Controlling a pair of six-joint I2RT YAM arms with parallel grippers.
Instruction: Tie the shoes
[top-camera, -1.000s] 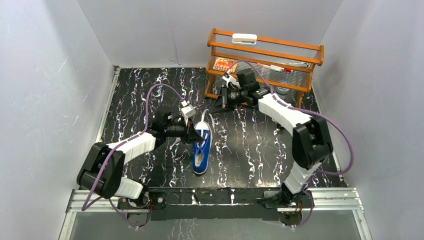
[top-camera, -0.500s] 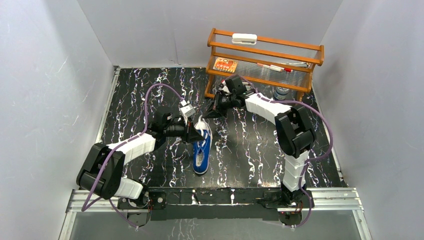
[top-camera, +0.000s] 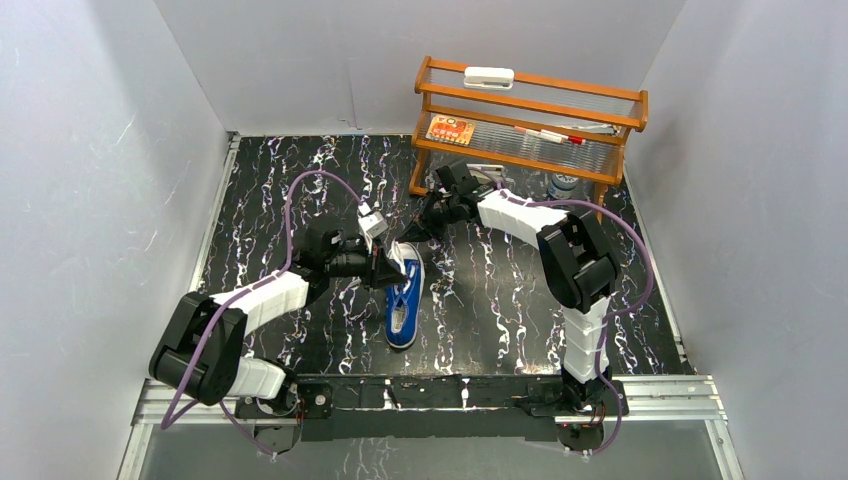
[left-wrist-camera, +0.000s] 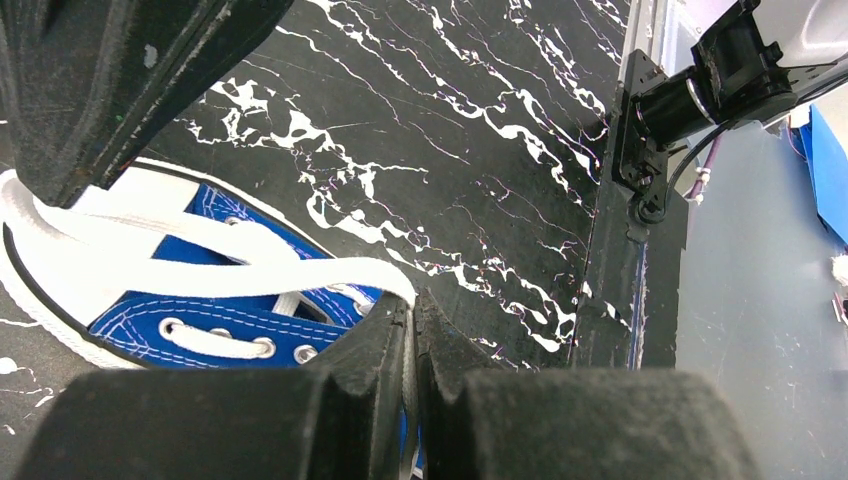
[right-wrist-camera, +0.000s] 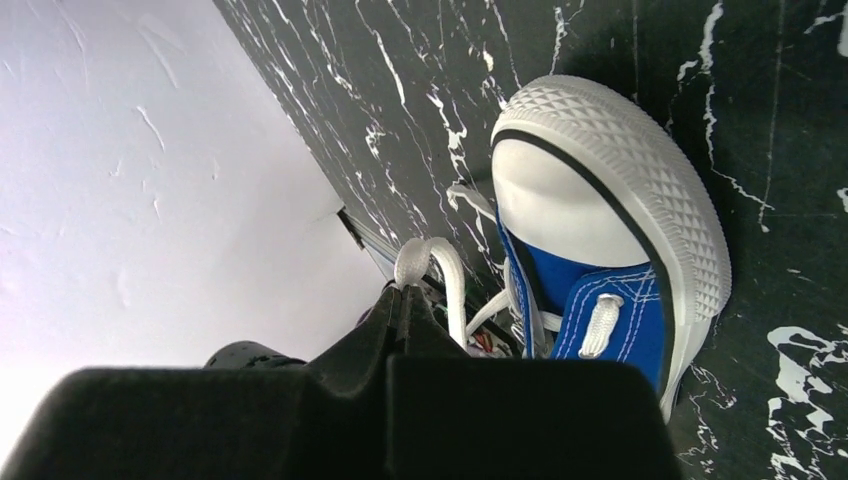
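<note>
The blue sneaker (top-camera: 403, 295) with white toe cap lies on the black marbled table, toe toward the far side. My left gripper (top-camera: 383, 270) is at the shoe's left side, shut on a white lace (left-wrist-camera: 330, 272) that runs across the eyelets. My right gripper (top-camera: 413, 228) is just beyond the toe, shut on a loop of the other white lace (right-wrist-camera: 440, 262). The toe cap (right-wrist-camera: 575, 200) shows right of centre in the right wrist view. The blue upper (left-wrist-camera: 200, 315) shows in the left wrist view.
A wooden rack (top-camera: 530, 120) with a white block, markers and a card stands at the back right. A small jar (top-camera: 562, 185) sits under it. Grey walls close in left, right and back. The metal rail (top-camera: 430, 395) runs along the near edge.
My right arm has swung left and down from the rack toward the shoe's toe, carrying its lace. My left gripper has stayed at the shoe's side.
</note>
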